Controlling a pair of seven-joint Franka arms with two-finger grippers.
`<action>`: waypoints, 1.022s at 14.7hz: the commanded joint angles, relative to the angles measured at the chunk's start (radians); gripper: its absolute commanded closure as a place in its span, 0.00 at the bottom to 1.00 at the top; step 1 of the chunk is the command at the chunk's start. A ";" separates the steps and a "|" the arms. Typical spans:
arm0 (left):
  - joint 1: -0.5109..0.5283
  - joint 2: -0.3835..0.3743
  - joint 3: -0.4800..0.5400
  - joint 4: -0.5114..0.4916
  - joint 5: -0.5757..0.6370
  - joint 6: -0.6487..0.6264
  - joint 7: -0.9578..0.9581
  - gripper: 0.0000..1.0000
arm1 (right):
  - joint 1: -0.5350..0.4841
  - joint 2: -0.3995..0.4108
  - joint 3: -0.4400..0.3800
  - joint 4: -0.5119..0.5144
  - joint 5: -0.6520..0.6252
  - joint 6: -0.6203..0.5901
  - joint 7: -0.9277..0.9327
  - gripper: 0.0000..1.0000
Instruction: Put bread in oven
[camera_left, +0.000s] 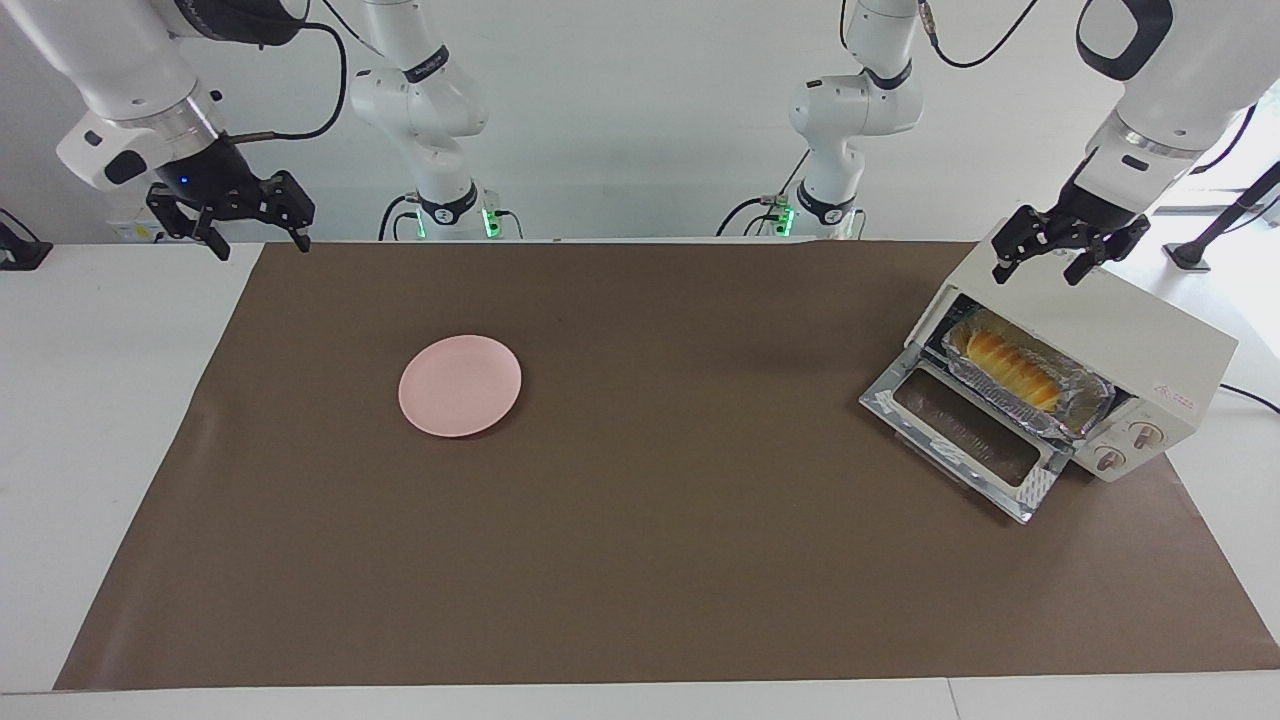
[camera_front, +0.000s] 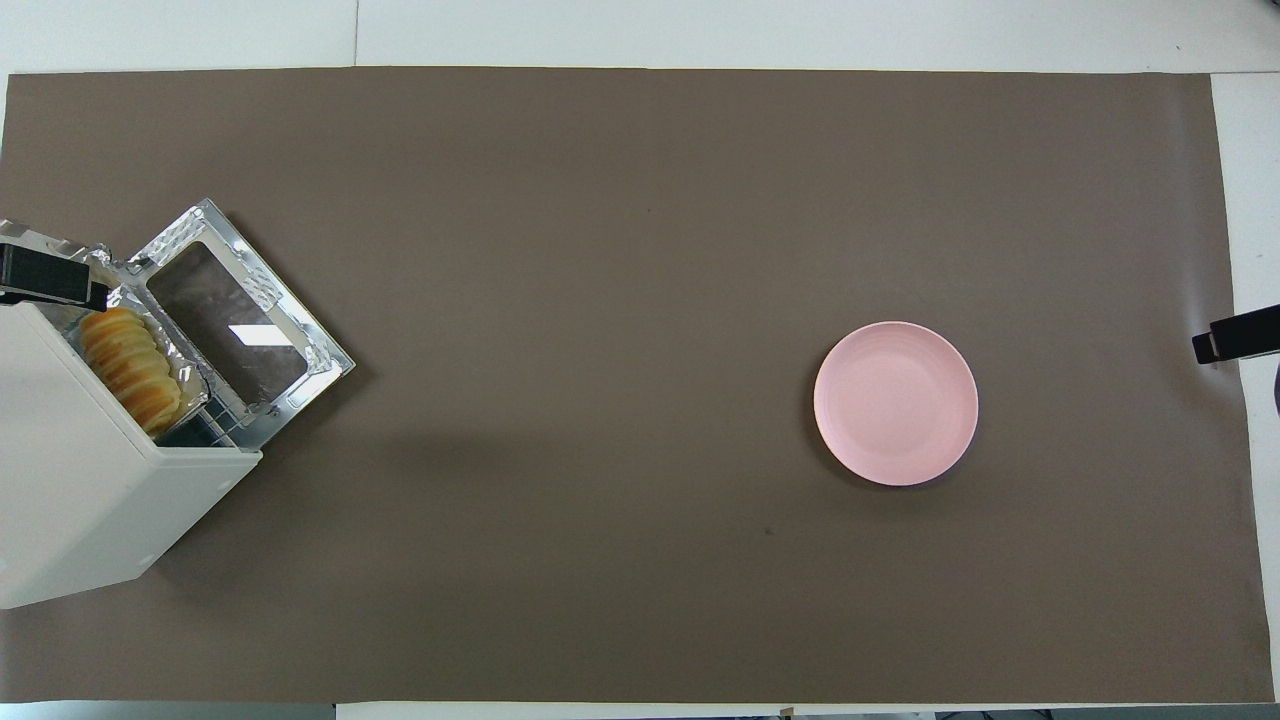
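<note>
My left tool (camera_front: 45, 280): only dark tip shows at overhead view's edge, covering corner of foil tray (camera_left: 1080, 405). My right tool (camera_front: 1235, 335): likewise just tip, rest cut off. Oven (camera_front: 70, 470) cropped by same edge. Bread (camera_left: 1012, 365): both ends in view, neither hidden under oven's roof. Oven's top lettering too small to read.

The bread (camera_left: 1012, 368), a ridged yellow-orange loaf, lies lengthwise inside the oven (camera_left: 1105, 330). The oven is a cream-white box at my left arm's end of the table, turned at an angle, its glass door dropped flat open, two knobs on its front.
</note>
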 joint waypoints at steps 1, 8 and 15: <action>-0.008 -0.037 -0.006 -0.055 -0.008 -0.013 -0.003 0.00 | -0.008 -0.017 0.007 -0.014 -0.011 -0.006 -0.021 0.00; -0.038 -0.069 -0.006 -0.124 0.001 -0.012 0.006 0.00 | -0.008 -0.017 0.007 -0.014 -0.011 -0.006 -0.021 0.00; -0.061 -0.078 -0.013 -0.130 0.081 -0.032 -0.005 0.00 | -0.008 -0.017 0.007 -0.014 -0.011 -0.006 -0.021 0.00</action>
